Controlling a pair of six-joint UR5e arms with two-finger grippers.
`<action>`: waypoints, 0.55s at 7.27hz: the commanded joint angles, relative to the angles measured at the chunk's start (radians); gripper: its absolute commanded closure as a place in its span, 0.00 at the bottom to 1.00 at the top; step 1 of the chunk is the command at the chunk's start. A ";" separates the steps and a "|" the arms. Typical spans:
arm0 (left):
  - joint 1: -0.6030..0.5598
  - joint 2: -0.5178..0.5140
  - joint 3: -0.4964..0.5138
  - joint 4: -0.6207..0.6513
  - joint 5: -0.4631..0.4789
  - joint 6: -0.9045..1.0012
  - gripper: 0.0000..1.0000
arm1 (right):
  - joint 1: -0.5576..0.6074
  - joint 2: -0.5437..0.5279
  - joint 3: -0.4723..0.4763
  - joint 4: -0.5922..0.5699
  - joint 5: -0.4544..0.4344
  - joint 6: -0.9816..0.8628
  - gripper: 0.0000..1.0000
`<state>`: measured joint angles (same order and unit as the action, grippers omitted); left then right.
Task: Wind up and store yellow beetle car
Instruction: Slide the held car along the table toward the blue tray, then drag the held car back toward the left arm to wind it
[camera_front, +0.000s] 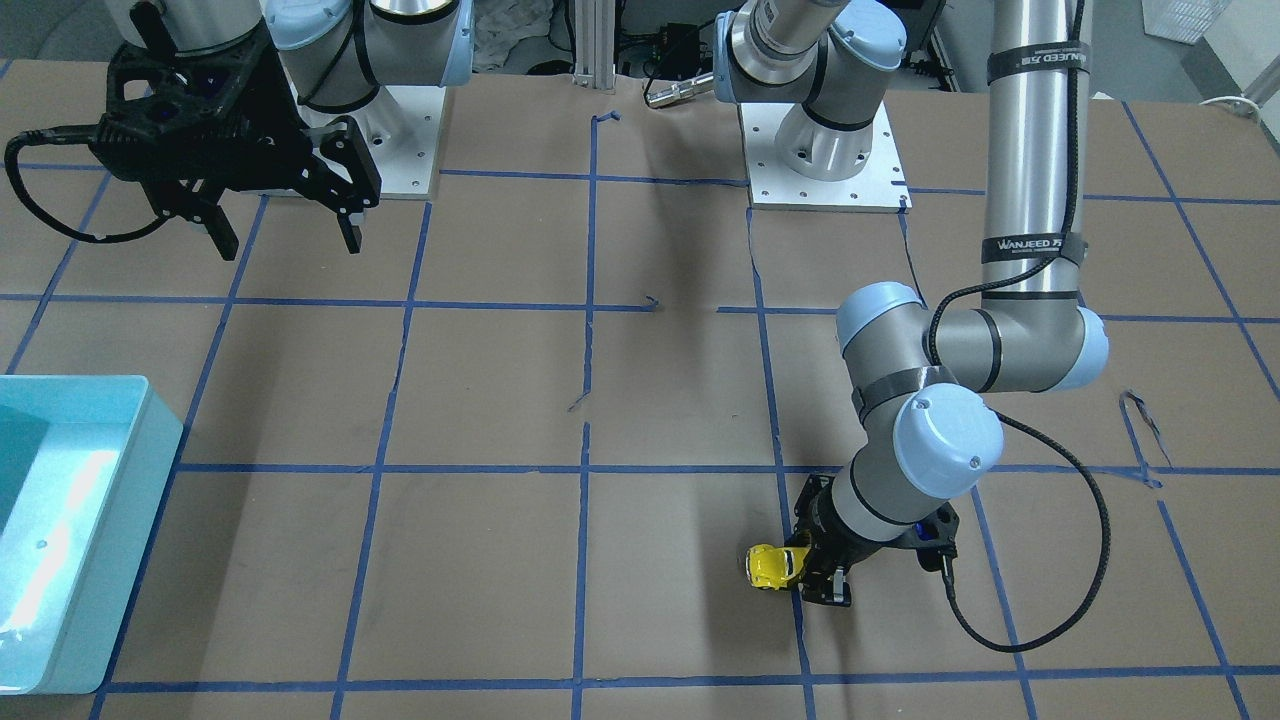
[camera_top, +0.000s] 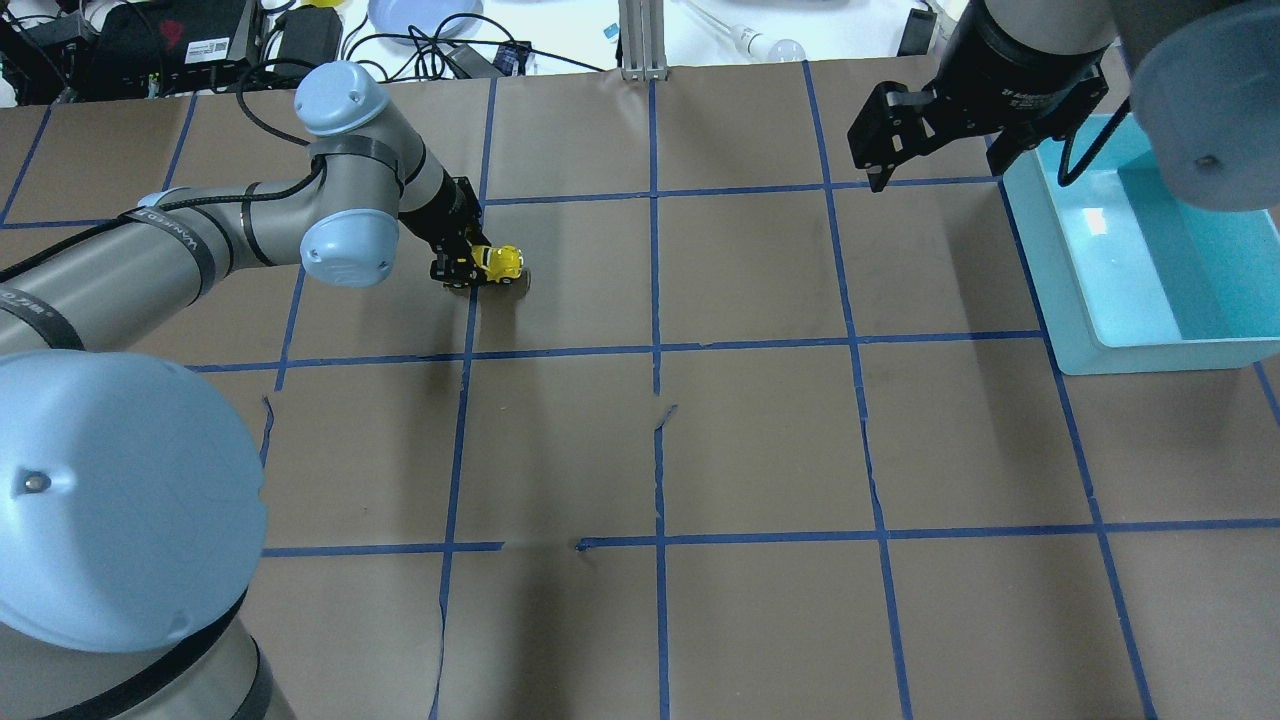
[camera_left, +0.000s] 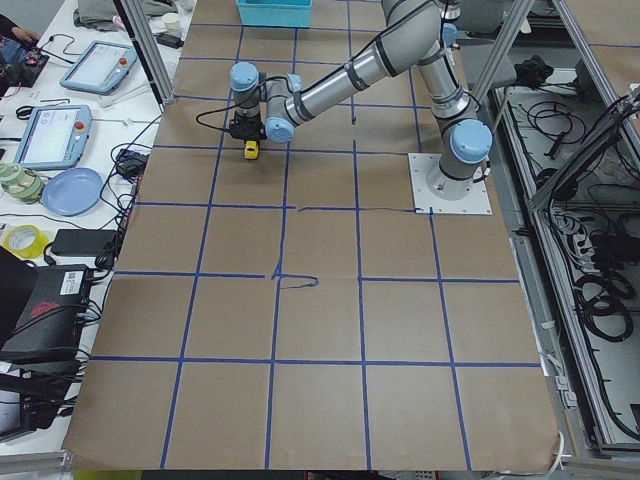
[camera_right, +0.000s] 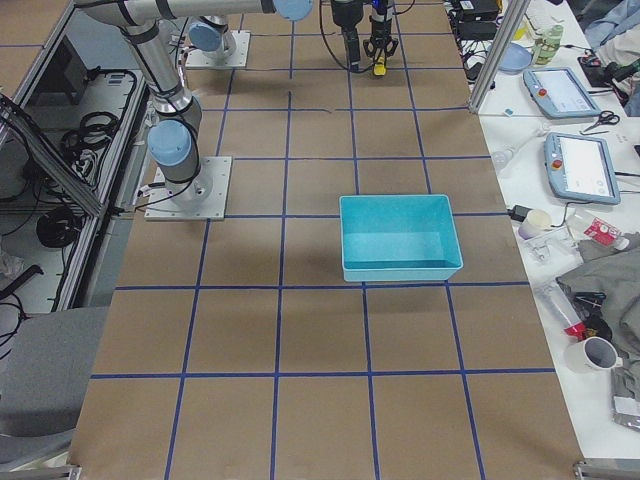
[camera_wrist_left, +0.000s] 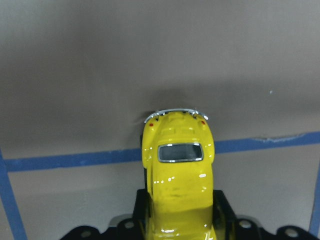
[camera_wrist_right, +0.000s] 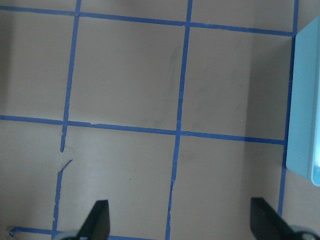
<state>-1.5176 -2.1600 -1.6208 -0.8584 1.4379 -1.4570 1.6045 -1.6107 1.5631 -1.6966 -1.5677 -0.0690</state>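
Observation:
The yellow beetle car (camera_front: 770, 567) is on the brown paper near a blue tape line, on my left arm's side. My left gripper (camera_front: 812, 572) is shut on it, one finger on each side of the body. In the left wrist view the car (camera_wrist_left: 177, 175) points toward the camera, rear window up, between the dark fingers (camera_wrist_left: 141, 212). I cannot tell whether its wheels touch the paper. It also shows in the overhead view (camera_top: 500, 261) at my left gripper (camera_top: 468, 266). My right gripper (camera_top: 935, 165) is open and empty, raised beside the bin, and also shows in the right wrist view (camera_wrist_right: 182, 225).
A light blue bin (camera_top: 1062, 275) stands at the table's right end, also in the front-facing view (camera_front: 150, 470) and the right wrist view (camera_wrist_right: 305, 100). Blue tape lines grid the brown paper. Both arm bases (camera_front: 825, 160) stand at the robot's edge.

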 joint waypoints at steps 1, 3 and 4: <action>0.028 -0.001 0.001 0.001 0.015 0.033 1.00 | 0.000 0.000 0.000 0.000 0.000 0.000 0.00; 0.080 0.005 -0.007 -0.001 0.016 0.086 1.00 | 0.002 0.000 0.000 0.000 0.000 0.000 0.00; 0.102 0.003 -0.010 0.001 0.033 0.108 1.00 | 0.000 0.000 0.000 0.000 -0.002 0.000 0.00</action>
<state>-1.4464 -2.1573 -1.6266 -0.8581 1.4574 -1.3768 1.6051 -1.6107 1.5631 -1.6966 -1.5680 -0.0690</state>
